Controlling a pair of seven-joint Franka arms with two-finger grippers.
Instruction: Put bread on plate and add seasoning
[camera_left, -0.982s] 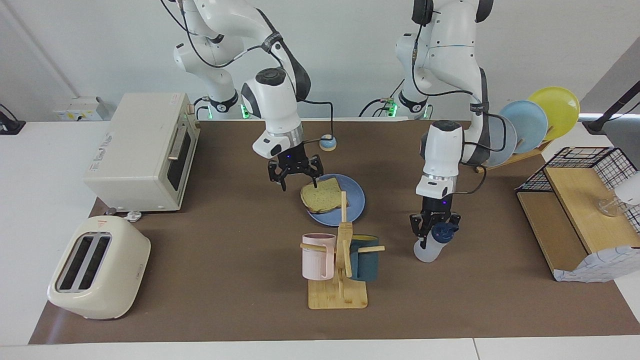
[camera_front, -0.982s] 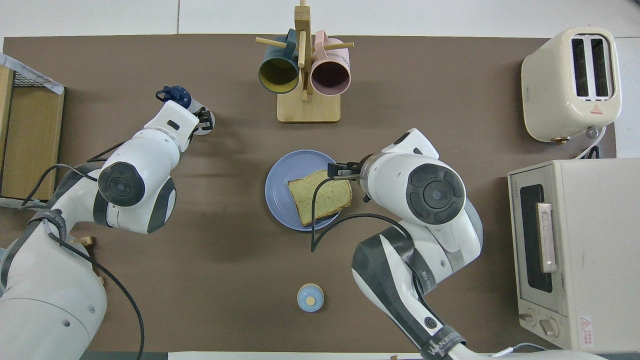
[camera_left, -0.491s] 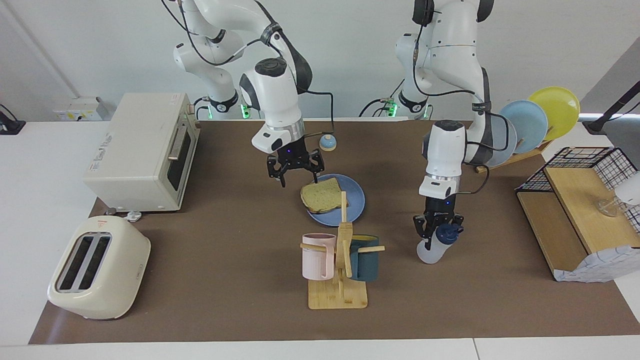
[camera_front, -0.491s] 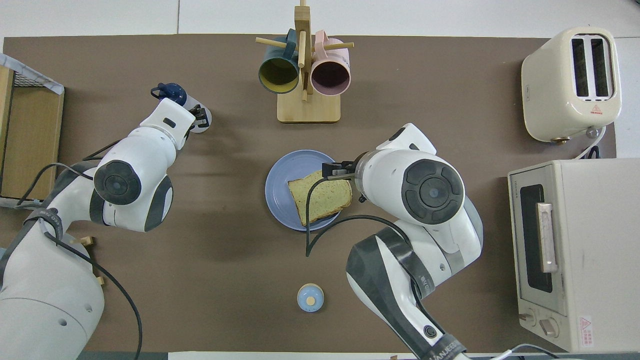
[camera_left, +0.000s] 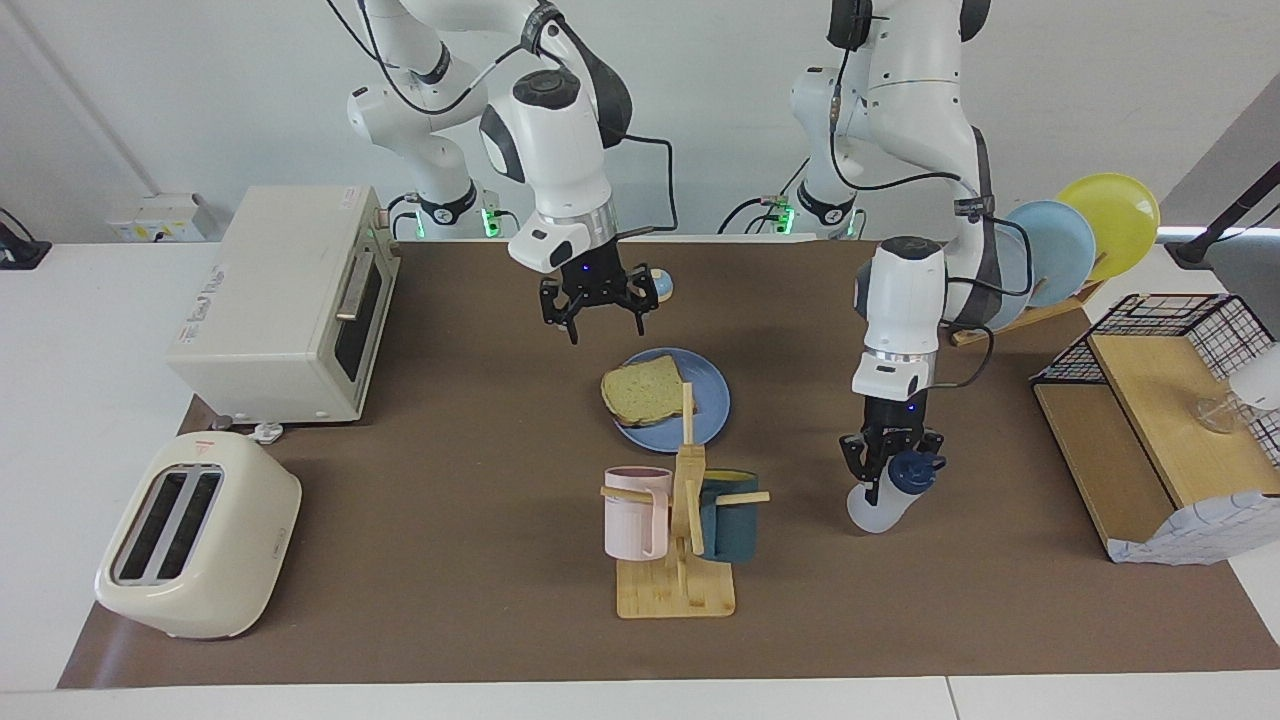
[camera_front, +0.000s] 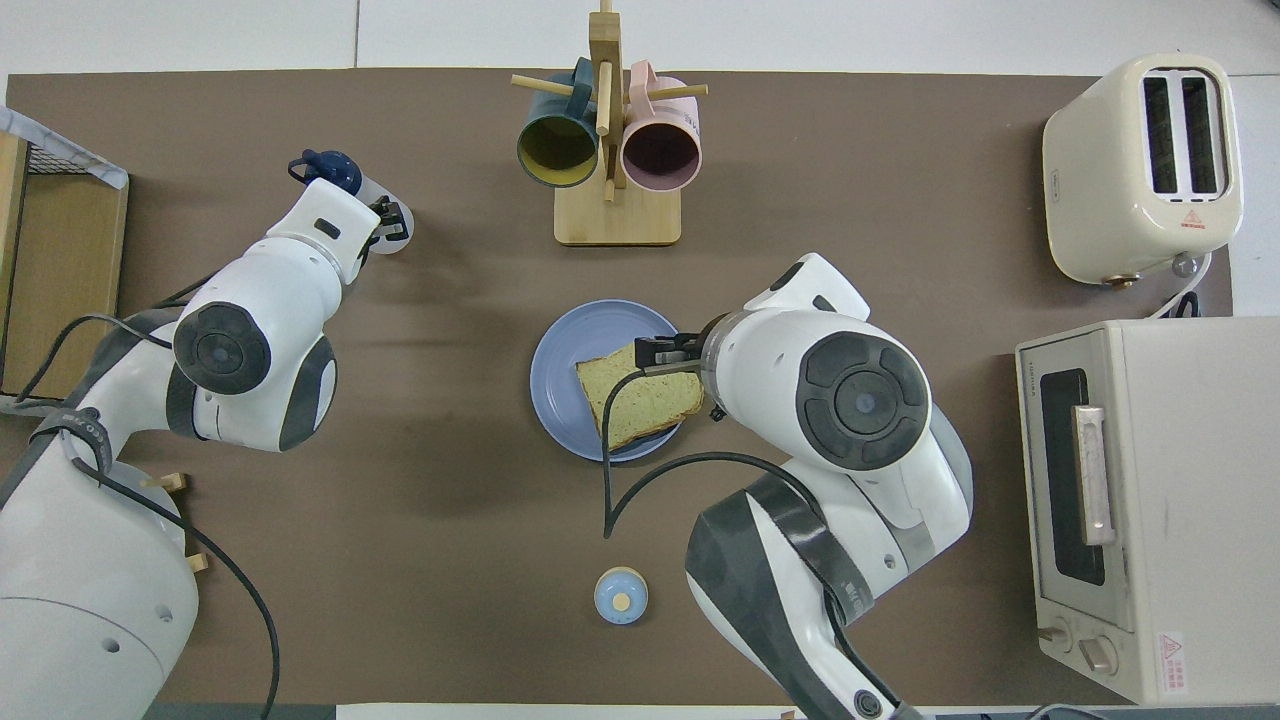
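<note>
Left gripper (camera_left: 886, 470) is clamped just under the navy cap of the small translucent white plastic seasoning bottle (camera_left: 877, 503), light, slick, squeezable; right gripper (camera_left: 600, 303) hangs wide above the desk (camera_left: 450, 520).

Left tool (camera_left: 889, 464) low and clamped, right tool (camera_left: 598, 308) raised, spread

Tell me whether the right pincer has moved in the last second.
Yes. The right pincer, open, has risen off the bread on the plate and now hangs in front of the bell.
</note>
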